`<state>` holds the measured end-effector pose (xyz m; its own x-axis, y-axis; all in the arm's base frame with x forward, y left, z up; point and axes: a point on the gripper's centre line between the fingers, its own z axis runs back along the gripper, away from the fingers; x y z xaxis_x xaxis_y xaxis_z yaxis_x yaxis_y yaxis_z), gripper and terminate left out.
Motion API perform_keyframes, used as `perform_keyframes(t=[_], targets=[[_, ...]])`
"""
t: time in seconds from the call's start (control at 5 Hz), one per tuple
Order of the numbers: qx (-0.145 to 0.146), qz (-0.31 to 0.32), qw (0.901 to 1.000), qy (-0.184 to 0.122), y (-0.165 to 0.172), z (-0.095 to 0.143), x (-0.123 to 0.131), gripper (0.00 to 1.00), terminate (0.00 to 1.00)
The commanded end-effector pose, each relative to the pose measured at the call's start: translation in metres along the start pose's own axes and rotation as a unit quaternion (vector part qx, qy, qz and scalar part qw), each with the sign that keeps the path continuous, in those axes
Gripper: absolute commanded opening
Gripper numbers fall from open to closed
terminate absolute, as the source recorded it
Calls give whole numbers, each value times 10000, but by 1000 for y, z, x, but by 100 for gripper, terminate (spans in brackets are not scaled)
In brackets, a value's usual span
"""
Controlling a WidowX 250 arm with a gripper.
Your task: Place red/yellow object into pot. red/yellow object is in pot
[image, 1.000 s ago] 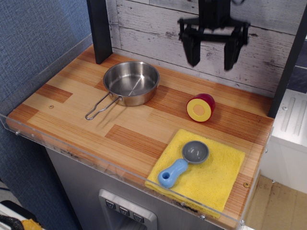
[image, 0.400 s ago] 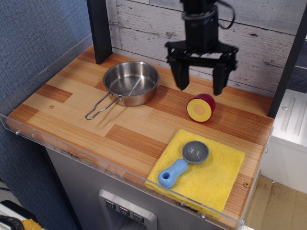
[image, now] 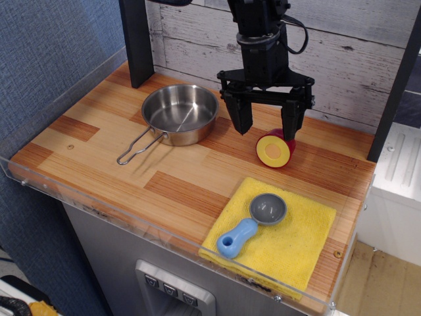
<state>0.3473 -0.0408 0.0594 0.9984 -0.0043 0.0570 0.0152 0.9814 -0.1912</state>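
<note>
The red/yellow object (image: 273, 151), a small toy half-fruit, lies on the wooden counter with its yellow cut face turned to the front left. My black gripper (image: 266, 131) hangs open just above and behind it, jaws spread wide; the right finger (image: 289, 122) is over the fruit's dark red back and the left finger is left of it. The jaws hold nothing. The pot (image: 179, 114), a shallow shiny steel pan with a wire loop handle, stands empty to the left of the gripper.
A yellow cloth (image: 289, 245) lies at the front right with a grey scoop with a blue handle (image: 252, 222) on it. A dark post (image: 137, 39) stands at the back left. A clear plastic rim (image: 131, 212) edges the counter's front.
The gripper has come down and to the left from high at the back, and now hangs open close over the half-fruit. The fruit, pot and scoop have not moved.
</note>
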Motion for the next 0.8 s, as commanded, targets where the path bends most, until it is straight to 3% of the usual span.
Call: perform_keyframes(t=[0.0, 0.6], targets=[[60, -23, 9999, -99, -4, -5, 3, 100, 0], [164, 445, 9987, 162, 10, -31, 6, 100, 0]])
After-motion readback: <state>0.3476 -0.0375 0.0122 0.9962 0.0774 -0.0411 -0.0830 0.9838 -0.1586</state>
